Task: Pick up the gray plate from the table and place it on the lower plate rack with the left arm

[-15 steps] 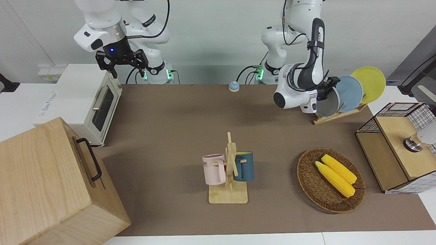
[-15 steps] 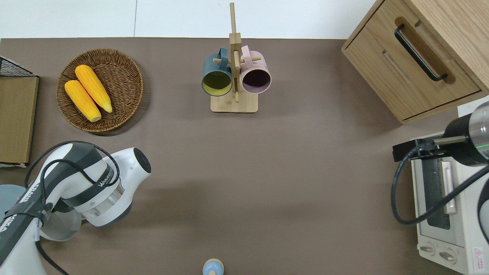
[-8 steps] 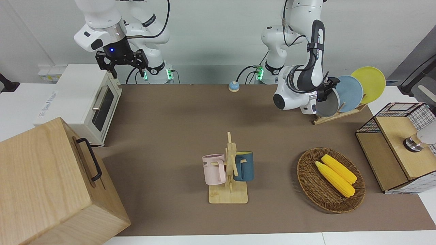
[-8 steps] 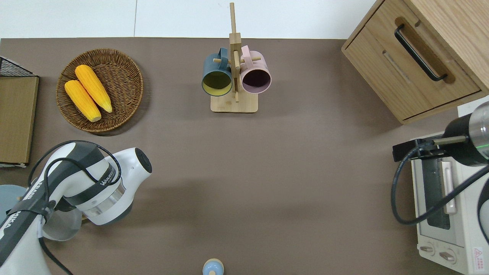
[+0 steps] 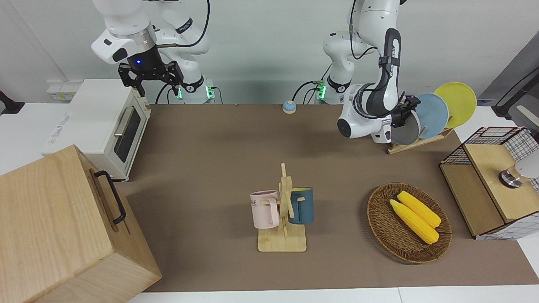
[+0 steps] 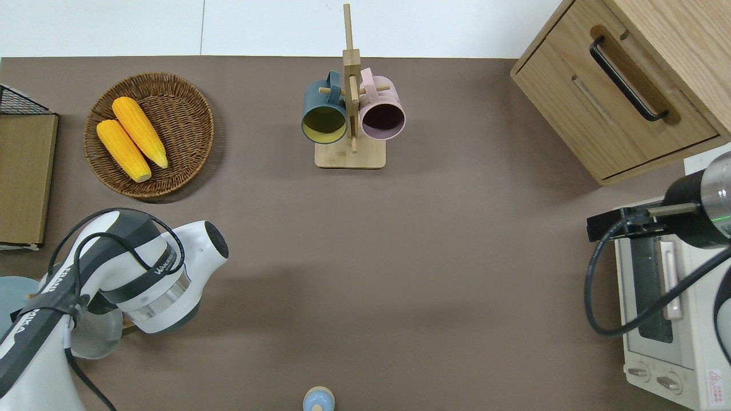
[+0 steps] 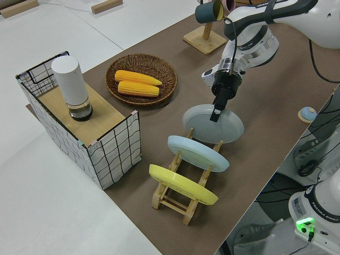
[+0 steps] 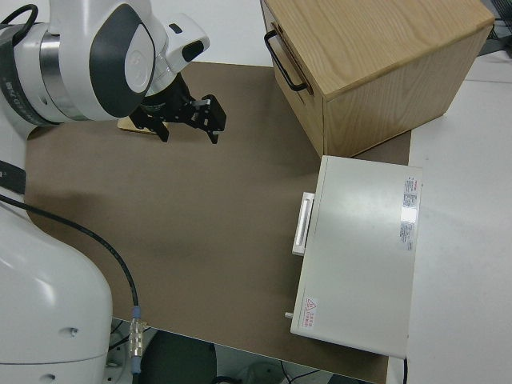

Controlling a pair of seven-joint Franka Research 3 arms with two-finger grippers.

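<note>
The gray plate (image 5: 405,131) (image 7: 210,126) leans in the lowest slot of the lower plate rack (image 5: 398,148) (image 7: 175,201), at the left arm's end of the table (image 5: 210,168). My left gripper (image 5: 406,105) (image 7: 217,112) is shut on the plate's upper rim. In the overhead view the arm hides most of the gray plate (image 6: 100,341). A light blue plate (image 7: 197,153) and a yellow plate (image 7: 180,185) fill the higher slots. The right gripper (image 5: 150,80) is open and parked.
A wire crate (image 5: 492,181) with a white cylinder stands beside the rack. A wicker basket (image 5: 408,223) of corn and a wooden mug stand (image 5: 283,210) lie farther from the robots. A toaster oven (image 5: 105,126) and wooden cabinet (image 5: 54,227) occupy the right arm's end.
The left arm has barely moved, and the gray plate looks unchanged in the rack. The right arm has not moved.
</note>
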